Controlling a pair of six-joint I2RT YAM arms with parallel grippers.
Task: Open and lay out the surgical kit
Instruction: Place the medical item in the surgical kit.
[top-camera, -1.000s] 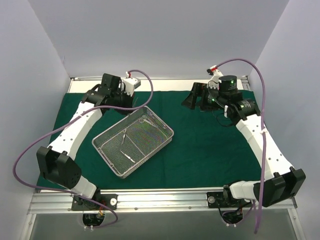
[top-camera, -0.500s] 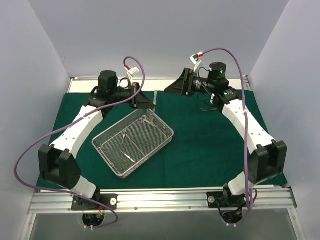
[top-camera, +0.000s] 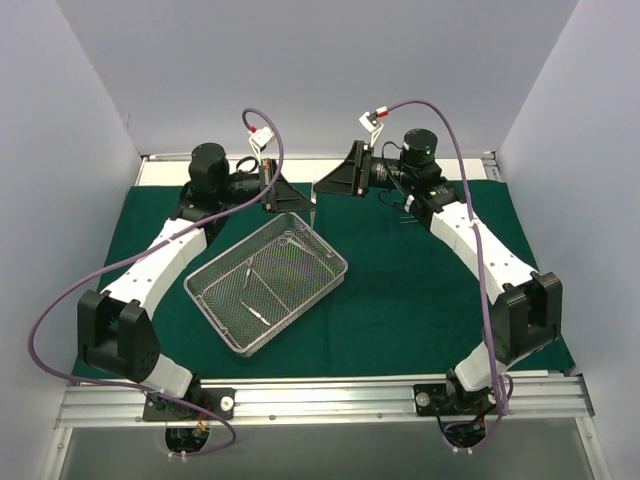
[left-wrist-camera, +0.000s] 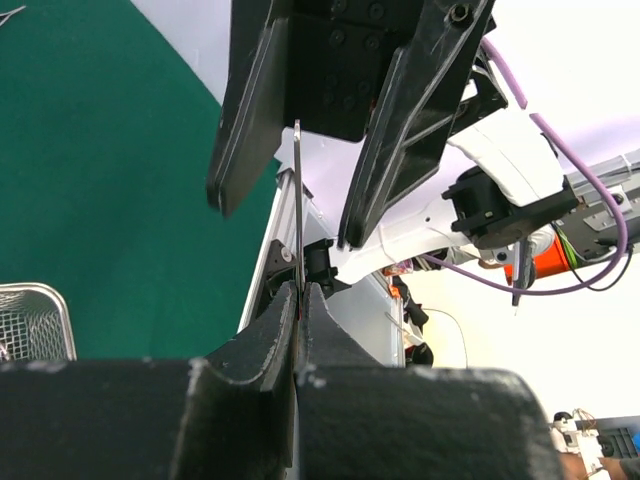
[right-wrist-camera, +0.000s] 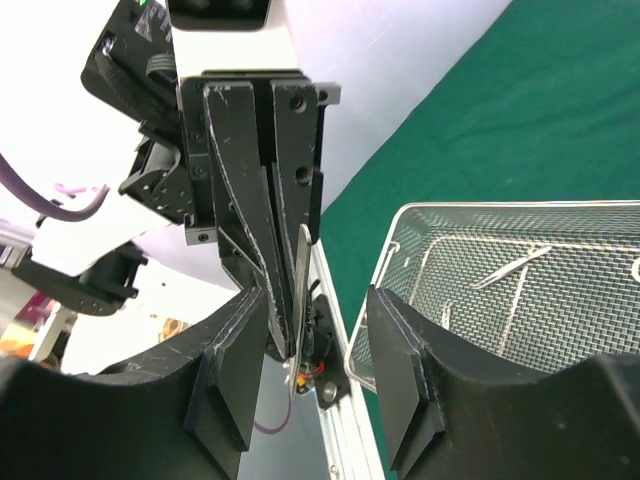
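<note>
The dark green drape (top-camera: 430, 290) lies spread flat on the table. The silver wire-mesh tray (top-camera: 266, 282) sits on it left of centre, with a few thin steel instruments (top-camera: 258, 312) inside. My left gripper (top-camera: 300, 200) is shut on a thin flat steel instrument (left-wrist-camera: 298, 200) and holds it in the air beyond the tray's far corner. My right gripper (top-camera: 326, 184) faces it, open. In the right wrist view the instrument (right-wrist-camera: 301, 265) stands between my open right fingers (right-wrist-camera: 410, 370), touching neither. The tray also shows there (right-wrist-camera: 520, 280).
A small steel instrument (top-camera: 406, 213) lies on the drape near the right arm. A bare white strip of table (top-camera: 330, 168) runs behind the drape, with grey walls close on three sides. The metal rail (top-camera: 320, 400) runs along the near edge.
Both arms swung in toward the far middle. My left gripper carried the instrument right from the tray's far corner, and my right gripper moved left until its open jaws stand around the instrument.
</note>
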